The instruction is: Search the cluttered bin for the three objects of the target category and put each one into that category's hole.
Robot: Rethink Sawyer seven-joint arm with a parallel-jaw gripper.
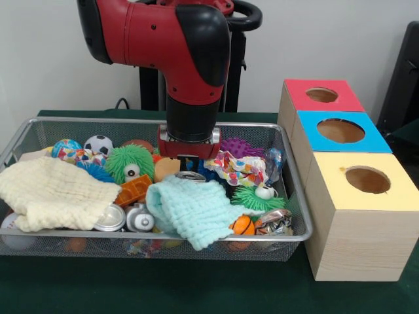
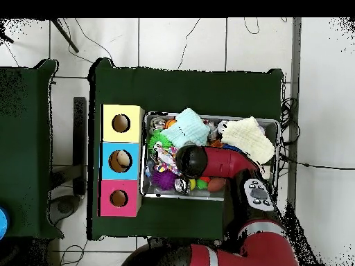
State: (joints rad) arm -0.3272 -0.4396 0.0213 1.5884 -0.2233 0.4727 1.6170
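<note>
The wire-mesh bin [image 1: 163,122] is full of toys and cloths; it also shows in the overhead view [image 2: 276,149]. My gripper [image 1: 190,163] reaches down into the bin's middle, just above a silvery can [image 1: 190,175] whose round top shows beside a pale blue cloth [image 1: 193,209]. Whether the gripper touches or holds that can is hidden. Two more silvery cans [image 1: 110,218] [image 1: 139,219] lie side by side at the bin's front. In the overhead view the red arm [image 2: 215,163] covers the gripper.
Three wooden boxes with round holes stand beside the bin: red [image 1: 322,95], blue [image 1: 340,131], yellow [image 1: 368,179]. A cream cloth [image 1: 49,193], green fuzzy toys [image 1: 129,162], balls [image 1: 98,144] and a crumpled shiny thing [image 1: 275,222] lie in the bin.
</note>
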